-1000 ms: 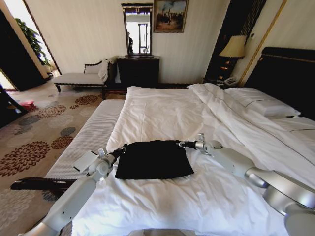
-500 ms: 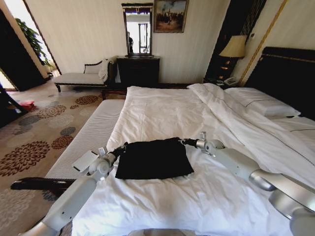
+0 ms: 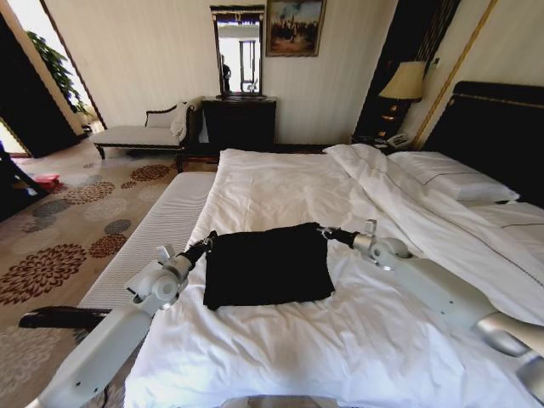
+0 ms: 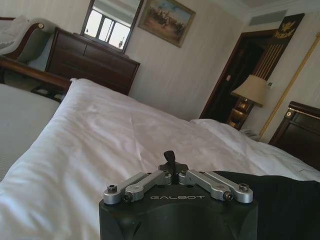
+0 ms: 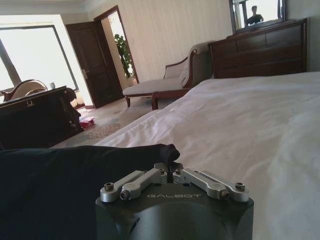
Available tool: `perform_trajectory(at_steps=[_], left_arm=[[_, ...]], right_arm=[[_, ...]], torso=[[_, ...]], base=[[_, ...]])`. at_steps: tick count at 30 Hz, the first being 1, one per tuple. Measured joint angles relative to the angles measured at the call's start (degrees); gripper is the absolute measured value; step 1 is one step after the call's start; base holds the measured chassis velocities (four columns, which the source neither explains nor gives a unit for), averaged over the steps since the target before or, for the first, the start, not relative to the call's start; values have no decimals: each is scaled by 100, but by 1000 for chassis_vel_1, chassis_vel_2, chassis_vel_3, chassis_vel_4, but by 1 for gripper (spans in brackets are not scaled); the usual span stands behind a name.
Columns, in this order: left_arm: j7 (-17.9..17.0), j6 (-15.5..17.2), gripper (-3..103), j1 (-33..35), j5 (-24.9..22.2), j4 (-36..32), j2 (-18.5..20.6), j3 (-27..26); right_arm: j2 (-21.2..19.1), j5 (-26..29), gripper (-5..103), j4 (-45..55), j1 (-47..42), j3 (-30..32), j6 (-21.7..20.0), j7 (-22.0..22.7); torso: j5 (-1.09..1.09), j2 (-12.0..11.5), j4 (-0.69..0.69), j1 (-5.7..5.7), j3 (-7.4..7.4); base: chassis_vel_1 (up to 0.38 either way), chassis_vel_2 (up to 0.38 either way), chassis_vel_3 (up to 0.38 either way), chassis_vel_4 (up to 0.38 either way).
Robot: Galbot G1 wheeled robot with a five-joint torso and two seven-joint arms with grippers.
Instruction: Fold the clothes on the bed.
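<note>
On the near half of the bed (image 3: 357,340), the top (image 3: 265,265) is held at both far corners.
Left gripper (image 3: 207,243) is clenched on the left far corner, right gripper (image 3: 324,231) on the right; cloth is bunched at each tip. Soft, light and limp it looks: likely to sag and drape, so corners and edges are best pinched. Beyond, white rumpled duvet (image 3: 280,183) and pillows (image 3: 455,178) lie.

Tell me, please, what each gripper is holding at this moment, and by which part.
Both hold the black top: the left gripper pinches its far left corner, the right gripper its far right corner, as it is being lifted off the bed.
</note>
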Motion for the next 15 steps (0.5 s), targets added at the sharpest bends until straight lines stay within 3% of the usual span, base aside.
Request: perform_trajectory(at_steps=[3,6,13,15], left_arm=[[3,-157,1,179,135,-519,143,-197],[-4,-218,1,289,171,-788,193,-357],[-111,-337,1,1285,155,-2001,275,-1462],[-106,-343,1,2080,81,-2589,295,-2183]], right_arm=[[-642,227,1,858,-370,528,110,194],[-831,289,1,1144,-435,640,165,252],[-1205,598,1,1968,-360,797,203,459],[-1450,714,1,2403,-530,1132,210,515]], torso=[[-2,0,-1,0,0],[-2,0,-4,0,0],[-3,0,3,0,0],[-1,0,6,1,0]], base=[[0,0,0,0],[0,0,0,0],[0,0,0,0],[0,0,0,0]])
